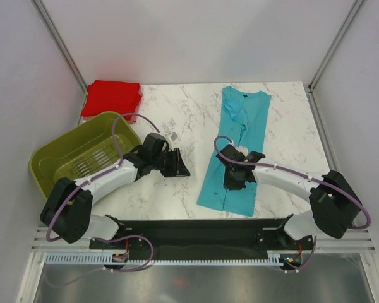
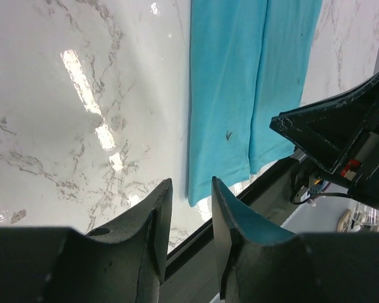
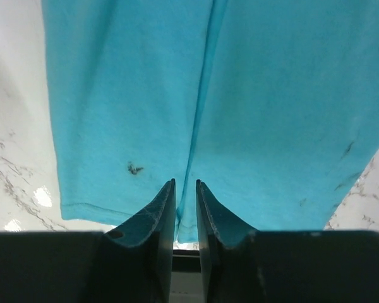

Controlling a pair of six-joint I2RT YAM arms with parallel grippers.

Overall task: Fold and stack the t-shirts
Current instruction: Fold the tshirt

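Note:
A turquoise t-shirt (image 1: 240, 136) lies right of centre on the marble table, folded lengthwise into a long strip with its collar at the far end. In the left wrist view its near hem (image 2: 240, 82) shows ahead. A bright red t-shirt (image 1: 112, 98) sits as a flat square bundle at the back left. My left gripper (image 1: 182, 169) (image 2: 191, 183) hovers open over bare marble left of the turquoise strip, holding nothing. My right gripper (image 1: 232, 182) (image 3: 185, 183) stands over the strip's near end (image 3: 271, 95). Its jaws are a narrow gap apart, in line with the centre fold, with no cloth pinched.
An olive-green slotted basket (image 1: 66, 139) stands at the left, beside my left arm. The black base rail (image 1: 202, 230) runs along the near edge, just below the shirt's hem. My right arm's dark body (image 2: 341, 132) shows at the right of the left wrist view.

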